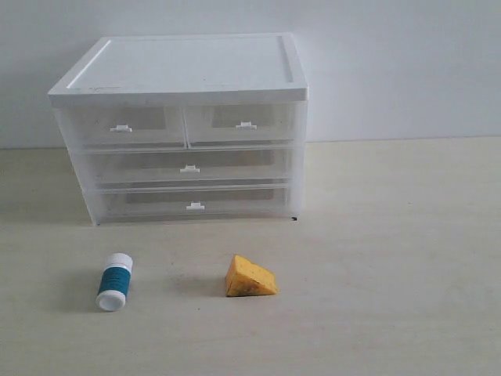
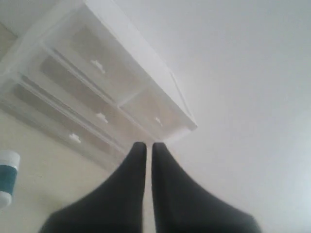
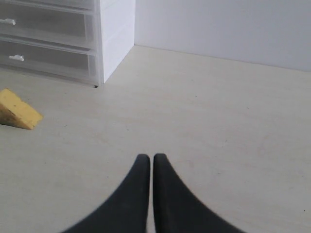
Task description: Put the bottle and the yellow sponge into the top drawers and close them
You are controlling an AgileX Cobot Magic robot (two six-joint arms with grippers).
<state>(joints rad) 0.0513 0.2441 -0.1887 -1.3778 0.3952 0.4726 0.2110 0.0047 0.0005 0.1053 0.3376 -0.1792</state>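
The bottle (image 1: 114, 281), white with a teal label band, lies on its side on the table in front of the cabinet's left half; its end shows at the edge of the left wrist view (image 2: 7, 177). The yellow sponge (image 1: 250, 277), a wedge, rests to its right, also seen in the right wrist view (image 3: 16, 110). Both top drawers, left (image 1: 125, 125) and right (image 1: 241, 123), are shut in the white cabinet (image 1: 180, 66). My left gripper (image 2: 146, 145) is shut and empty, away from the bottle. My right gripper (image 3: 147, 157) is shut and empty over bare table. Neither arm shows in the exterior view.
Two full-width drawers (image 1: 188, 167) sit shut below the top pair. A white wall (image 1: 391, 63) stands behind the cabinet. Pale wooden tabletop (image 1: 391, 251) stretches to the right of the cabinet and sponge.
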